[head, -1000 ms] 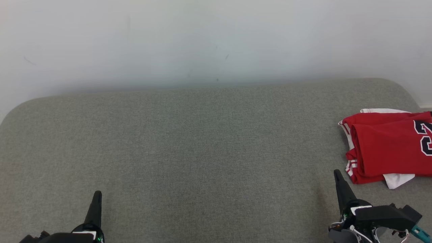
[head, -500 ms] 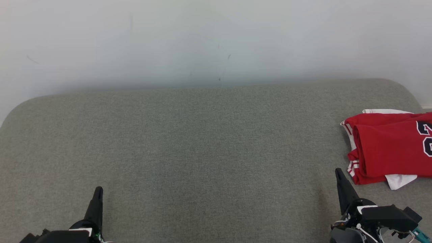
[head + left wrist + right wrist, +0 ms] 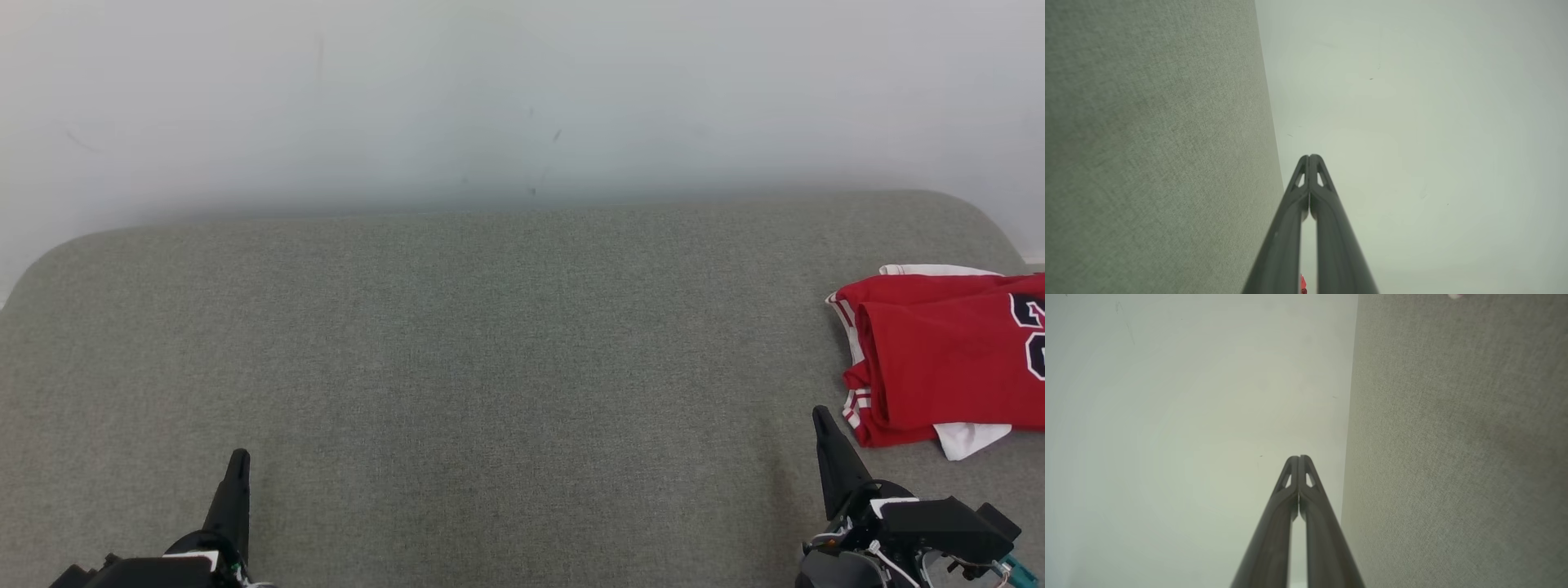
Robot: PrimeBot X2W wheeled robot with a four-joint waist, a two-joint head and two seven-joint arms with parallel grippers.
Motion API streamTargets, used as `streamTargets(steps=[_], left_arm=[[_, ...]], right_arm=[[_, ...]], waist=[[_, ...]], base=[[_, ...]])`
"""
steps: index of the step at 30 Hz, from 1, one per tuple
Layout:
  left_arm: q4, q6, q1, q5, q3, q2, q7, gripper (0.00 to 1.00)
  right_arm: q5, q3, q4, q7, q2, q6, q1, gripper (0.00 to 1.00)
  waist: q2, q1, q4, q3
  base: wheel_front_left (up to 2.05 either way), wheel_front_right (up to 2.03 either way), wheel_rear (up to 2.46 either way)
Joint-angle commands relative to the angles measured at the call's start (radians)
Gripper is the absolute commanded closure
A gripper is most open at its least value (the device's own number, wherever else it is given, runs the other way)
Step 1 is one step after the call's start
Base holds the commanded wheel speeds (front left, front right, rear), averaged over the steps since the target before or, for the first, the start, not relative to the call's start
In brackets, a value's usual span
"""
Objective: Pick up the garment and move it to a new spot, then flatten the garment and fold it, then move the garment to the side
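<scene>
Jaws first: pressed shut on the left gripper point(image 3: 237, 456), lower left of the frame, and on the right gripper point(image 3: 819, 412), lower right. Hold nothing. Near the right one but not touching, at the right edge of the frame: the red garment point(image 3: 939, 359). Lies folded on the grey cushion point(image 3: 490, 343), off to the side. Looks moved, flattened, folded and set aside. Seems to leave little or nothing to do.

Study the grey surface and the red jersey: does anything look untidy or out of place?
The red jersey lies folded at the right edge of the grey surface, but a white flap sticks out from under its near side, so the fold is uneven. Nothing else.
</scene>
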Motion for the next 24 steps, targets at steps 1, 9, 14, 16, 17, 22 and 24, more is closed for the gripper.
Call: streamTargets(steps=[1,9,14,16,17,22,24], left_arm=[[0.001,0.0,-0.009,-0.005,0.003,0.004,0.0,1.0],[0.001,0.0,-0.009,-0.005,0.003,0.004,0.0,1.0],[0.001,0.0,-0.009,-0.005,0.003,0.004,0.0,1.0],[0.001,0.0,-0.009,-0.005,0.003,0.004,0.0,1.0],[0.001,0.0,-0.009,-0.005,0.003,0.004,0.0,1.0],[0.001,0.0,-0.009,-0.005,0.003,0.004,0.0,1.0],[0.001,0.0,-0.009,-0.005,0.003,0.004,0.0,1.0]], right_arm=[[0.002,-0.001,-0.001,0.003,0.001,-0.002,0.01,1.0],[0.002,-0.001,-0.001,0.003,0.001,-0.002,0.01,1.0],[0.002,-0.001,-0.001,0.003,0.001,-0.002,0.01,1.0],[0.002,-0.001,-0.001,0.003,0.001,-0.002,0.01,1.0],[0.002,-0.001,-0.001,0.003,0.001,-0.002,0.01,1.0],[0.002,-0.001,-0.001,0.003,0.001,-0.002,0.01,1.0],[0.002,-0.001,-0.001,0.003,0.001,-0.002,0.01,1.0]], waist=[[-0.0001,0.0,0.0,0.0],[-0.0001,0.0,0.0,0.0],[-0.0001,0.0,0.0,0.0],[-0.0001,0.0,0.0,0.0],[-0.0001,0.0,0.0,0.0],[-0.0001,0.0,0.0,0.0],[-0.0001,0.0,0.0,0.0]], base=[[0.0,0.0,0.0],[0.0,0.0,0.0],[0.0,0.0,0.0],[0.0,0.0,0.0],[0.0,0.0,0.0],[0.0,0.0,0.0],[0.0,0.0,0.0]])
